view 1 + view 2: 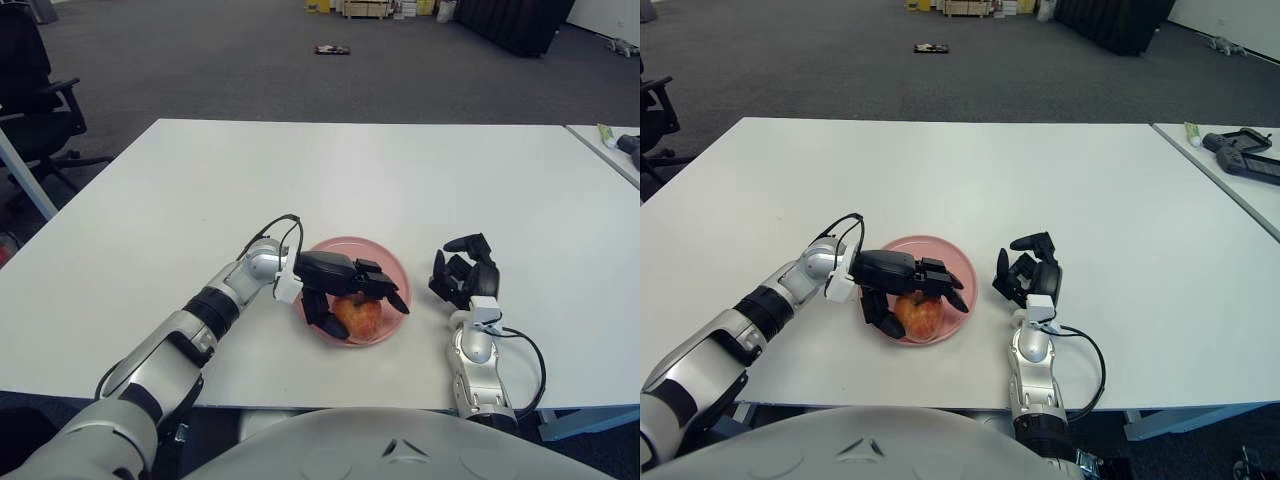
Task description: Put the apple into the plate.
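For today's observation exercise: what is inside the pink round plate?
A red-orange apple lies in the pink round plate, at its near edge. The left hand spreads its black fingers over it, hiding the apple's top and part of the plate's floor.

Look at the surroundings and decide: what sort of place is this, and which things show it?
Probably an office or lab workspace: a wide white table, grey carpeted floor, and a black swivel office chair to the left.
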`<state>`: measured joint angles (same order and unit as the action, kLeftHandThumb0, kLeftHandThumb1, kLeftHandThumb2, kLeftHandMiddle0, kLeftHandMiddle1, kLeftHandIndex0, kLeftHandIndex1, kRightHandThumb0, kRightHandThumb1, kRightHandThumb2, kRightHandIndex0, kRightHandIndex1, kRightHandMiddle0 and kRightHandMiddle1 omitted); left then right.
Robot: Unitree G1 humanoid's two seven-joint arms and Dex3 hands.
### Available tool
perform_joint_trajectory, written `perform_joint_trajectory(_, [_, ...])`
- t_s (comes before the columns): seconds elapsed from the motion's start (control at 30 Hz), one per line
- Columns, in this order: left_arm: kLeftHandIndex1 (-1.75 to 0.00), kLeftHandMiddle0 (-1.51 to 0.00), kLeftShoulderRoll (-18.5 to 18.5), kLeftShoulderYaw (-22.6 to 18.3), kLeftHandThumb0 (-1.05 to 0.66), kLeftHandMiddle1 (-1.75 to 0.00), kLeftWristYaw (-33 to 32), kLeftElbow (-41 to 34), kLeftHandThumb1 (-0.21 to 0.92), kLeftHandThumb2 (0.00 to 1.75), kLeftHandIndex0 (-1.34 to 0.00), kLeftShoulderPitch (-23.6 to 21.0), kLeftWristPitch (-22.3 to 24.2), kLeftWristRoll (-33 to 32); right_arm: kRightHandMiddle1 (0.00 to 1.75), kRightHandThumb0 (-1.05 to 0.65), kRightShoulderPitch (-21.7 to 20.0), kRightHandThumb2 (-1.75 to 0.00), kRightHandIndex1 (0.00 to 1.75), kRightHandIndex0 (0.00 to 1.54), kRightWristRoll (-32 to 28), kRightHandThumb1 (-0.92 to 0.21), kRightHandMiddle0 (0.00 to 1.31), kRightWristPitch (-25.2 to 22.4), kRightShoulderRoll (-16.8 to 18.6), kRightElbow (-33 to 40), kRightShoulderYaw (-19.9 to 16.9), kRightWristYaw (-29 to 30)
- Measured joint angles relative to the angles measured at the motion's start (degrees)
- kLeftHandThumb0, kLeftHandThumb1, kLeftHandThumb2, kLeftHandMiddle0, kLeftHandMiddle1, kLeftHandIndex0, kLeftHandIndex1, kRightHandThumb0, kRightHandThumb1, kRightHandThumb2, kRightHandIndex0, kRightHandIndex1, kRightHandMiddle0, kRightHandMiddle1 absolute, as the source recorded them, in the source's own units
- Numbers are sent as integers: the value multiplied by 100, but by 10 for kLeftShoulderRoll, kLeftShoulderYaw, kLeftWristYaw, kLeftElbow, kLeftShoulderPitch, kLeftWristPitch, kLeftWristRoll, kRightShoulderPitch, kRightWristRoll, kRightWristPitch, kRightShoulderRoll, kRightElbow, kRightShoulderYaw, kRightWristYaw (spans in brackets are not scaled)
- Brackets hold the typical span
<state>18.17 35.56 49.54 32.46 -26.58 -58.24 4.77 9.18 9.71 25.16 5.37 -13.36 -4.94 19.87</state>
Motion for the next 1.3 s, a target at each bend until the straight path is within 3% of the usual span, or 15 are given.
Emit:
perform_joint_trajectory(0.47, [-2,0,1,-32,-105,0,-24,-2,92,97,0,1,-23,7,175,-41,0,-103,175,97,0,-54,44,-1,0,0,0,1])
perform_joint_trajectory(0.87, [-4,0,4,-70,-105,0,-60,-3,92,88,0,1,-7,11,175,-43,0,-112,175,102,3,-48,49,-2,1,0,1,5])
perform_joint_trajectory(1.2, [-5,0,5,-134,-105,0,-110,22,92,92,0,-9,1,11,175,-43,2,-113,175,104,1,-47,49,-2,1,4,3,-1])
perform_joint_trajectory(1.3, [-2,0,5,-152,-105,0,-121,57,92,100,0,-16,-21,5,175,-43,2,-110,175,102,1,-50,47,-3,2,5,4,-1])
